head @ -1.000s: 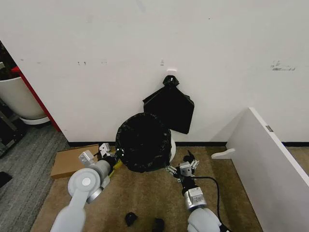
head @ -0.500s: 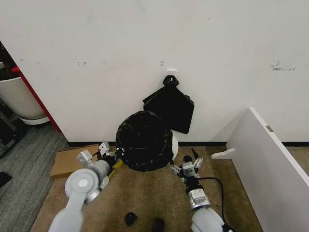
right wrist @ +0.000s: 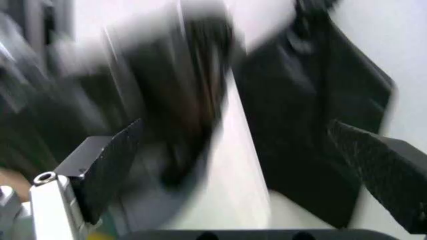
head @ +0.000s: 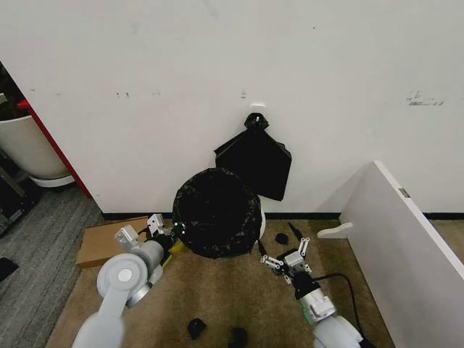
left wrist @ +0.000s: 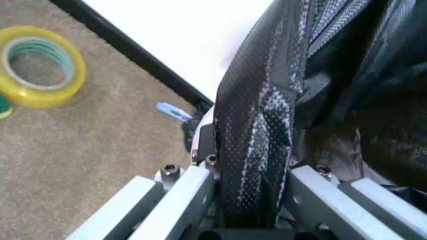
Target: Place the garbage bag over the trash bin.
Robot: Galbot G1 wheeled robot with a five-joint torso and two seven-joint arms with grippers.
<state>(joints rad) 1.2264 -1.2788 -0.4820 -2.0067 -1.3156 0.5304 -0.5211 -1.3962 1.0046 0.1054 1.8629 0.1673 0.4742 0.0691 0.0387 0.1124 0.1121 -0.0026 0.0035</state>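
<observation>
The glossy black garbage bag (head: 216,212) is draped over the trash bin (head: 259,220), covering nearly all of it; a sliver of the bin's cream wall shows at its right. The bin stands on the carpet against the wall. The left gripper (head: 164,230), at the bin's left side, has its fingers (left wrist: 177,200) clamped on a fold of the bag. The right gripper (head: 285,251), just right of the bin, has its fingers (right wrist: 107,160) spread wide and empty. A roll of yellow tape (left wrist: 41,66) lies on the carpet near the bin.

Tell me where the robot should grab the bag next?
Probably the bag's loose edge on the right side, where the bin shows bare. The right end effector is open beside it; the left end effector already pinches the other side.
</observation>
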